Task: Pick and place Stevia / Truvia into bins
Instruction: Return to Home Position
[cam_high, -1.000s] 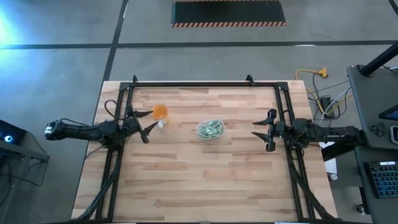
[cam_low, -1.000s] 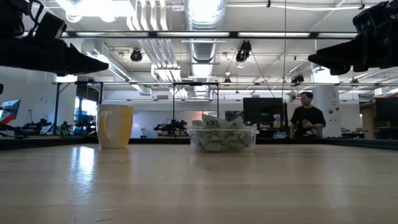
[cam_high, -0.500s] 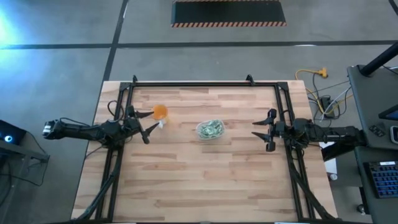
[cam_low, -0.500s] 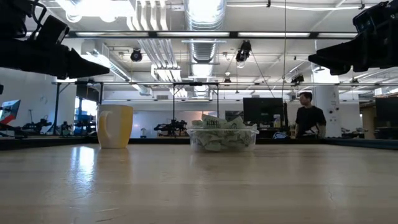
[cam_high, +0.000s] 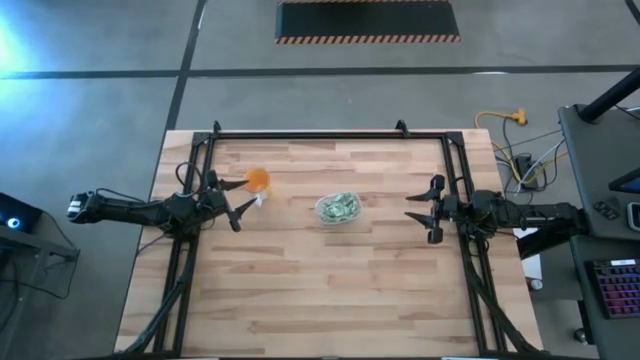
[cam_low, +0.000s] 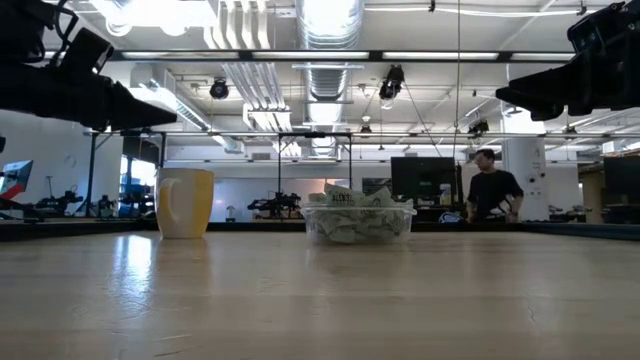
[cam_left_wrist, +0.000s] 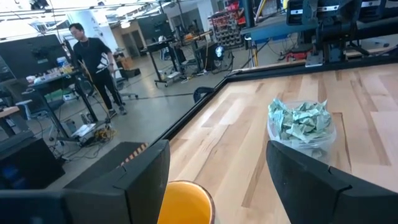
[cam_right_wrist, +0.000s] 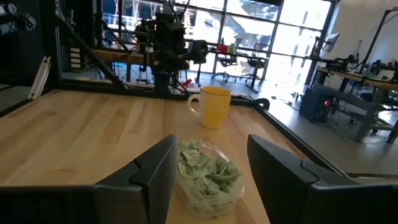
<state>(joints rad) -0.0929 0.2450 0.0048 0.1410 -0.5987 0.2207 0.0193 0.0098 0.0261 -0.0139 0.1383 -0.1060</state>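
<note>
High view: I've got the clear tub (cam_high: 321, 210) of Stevia packets (cam_high: 342, 205) sitting between the left gripper (cam_high: 240, 203) and right gripper (cam_high: 418, 209), well apart from both, and all 4 fingers are spread partway.

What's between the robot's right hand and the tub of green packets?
Nothing: between the right hand and the tub, the high view shows only bare table.

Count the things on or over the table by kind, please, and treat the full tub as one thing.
Yellow mug: 1
Clear tub full of green packets: 1
Robot claws, both open: 2 (left claw, right claw)
Total: 4
</note>
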